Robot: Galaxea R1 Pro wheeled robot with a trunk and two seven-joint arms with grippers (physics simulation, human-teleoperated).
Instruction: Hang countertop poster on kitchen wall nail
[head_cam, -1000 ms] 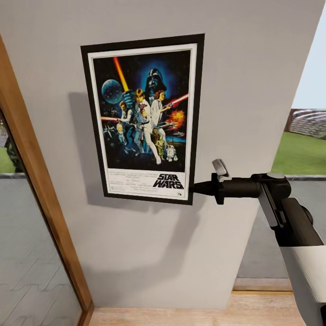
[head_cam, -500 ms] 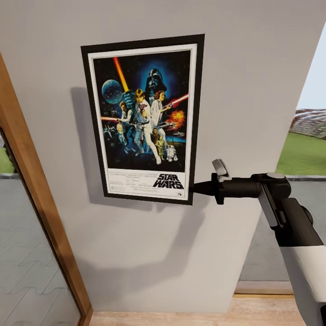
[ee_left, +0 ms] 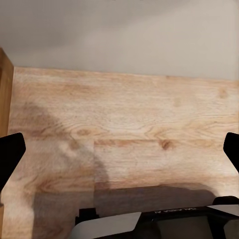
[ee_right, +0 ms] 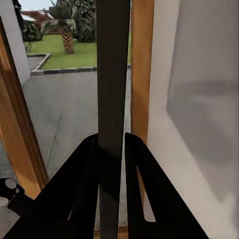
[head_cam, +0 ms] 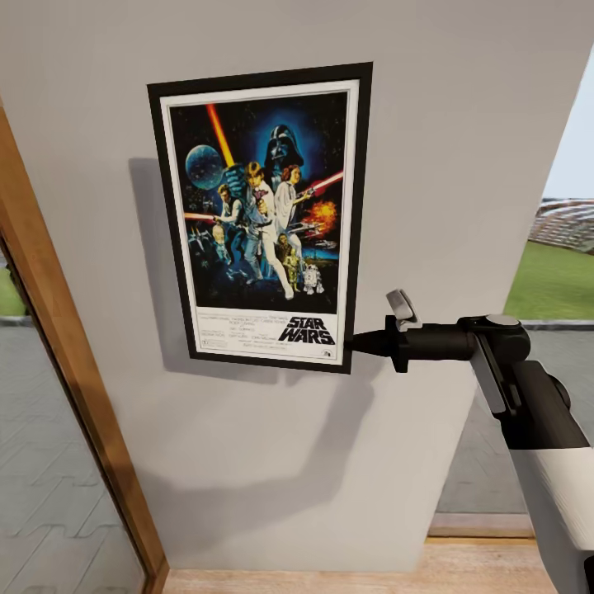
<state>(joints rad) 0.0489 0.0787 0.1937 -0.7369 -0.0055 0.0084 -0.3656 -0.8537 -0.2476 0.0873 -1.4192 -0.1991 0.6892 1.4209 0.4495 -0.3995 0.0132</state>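
Note:
The poster point(head_cam: 260, 219) stands upright and flat before the grey wall point(head_cam: 330, 462), its shadow falling on the wall to its left and below. My right gripper point(head_cam: 356, 342) is shut on the poster's lower right edge, reaching in from the right. In the right wrist view the poster's thin dark edge point(ee_right: 113, 74) runs straight up between the two black fingers, with the right gripper point(ee_right: 111, 142) clamped on it. My left gripper point(ee_left: 119, 154) hangs open over the wooden floor point(ee_left: 124, 129) with nothing between its fingers. The kitchen countertop is out of view.
A wooden door frame point(head_cam: 74, 396) with a glass pane runs down the left of the wall. To the wall's right is an opening onto a lawn point(head_cam: 553, 280). Pale floorboards meet the wall's base.
The door frame has slid a little to the left and the wall's right edge to the right, a camera shift. Poster and right gripper keep their place in the view.

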